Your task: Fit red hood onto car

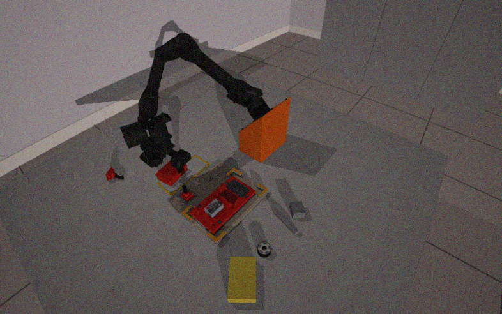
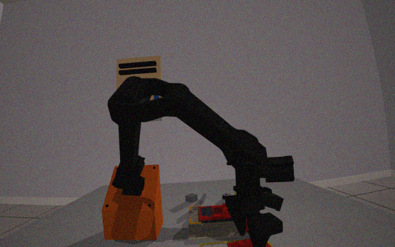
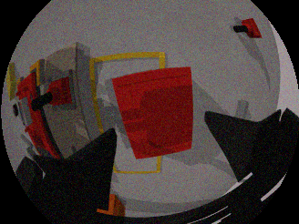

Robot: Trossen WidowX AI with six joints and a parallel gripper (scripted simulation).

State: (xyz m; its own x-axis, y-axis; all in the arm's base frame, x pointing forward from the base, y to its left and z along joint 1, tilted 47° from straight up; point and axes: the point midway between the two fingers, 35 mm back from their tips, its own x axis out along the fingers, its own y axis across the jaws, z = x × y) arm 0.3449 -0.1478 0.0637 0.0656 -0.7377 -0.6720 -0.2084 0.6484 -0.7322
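The red hood (image 1: 167, 175) (image 2: 242, 243) (image 3: 155, 108) lies flat on the table across the edge of a yellow outlined rectangle (image 1: 202, 159) (image 3: 128, 56), left of the jig. My gripper (image 1: 170, 164) (image 2: 253, 234) (image 3: 159, 126) is open and empty. It hangs just above the hood with one finger on each side of it. The red chassis (image 1: 207, 218) (image 2: 218, 210) sits in the jig (image 1: 222, 235) with the grey engine block (image 1: 213, 207) on its deck. I cannot make out the pegs.
The arm's orange base block (image 1: 264, 131) (image 2: 133, 204) stands behind the jig. A small red clamp (image 1: 110, 173) (image 3: 250, 27) lies to the left. A red toggle (image 1: 186, 194) stands on the board. A grey block (image 1: 297, 209), a wheel (image 1: 264, 248) and a yellow block (image 1: 241, 279) lie in front.
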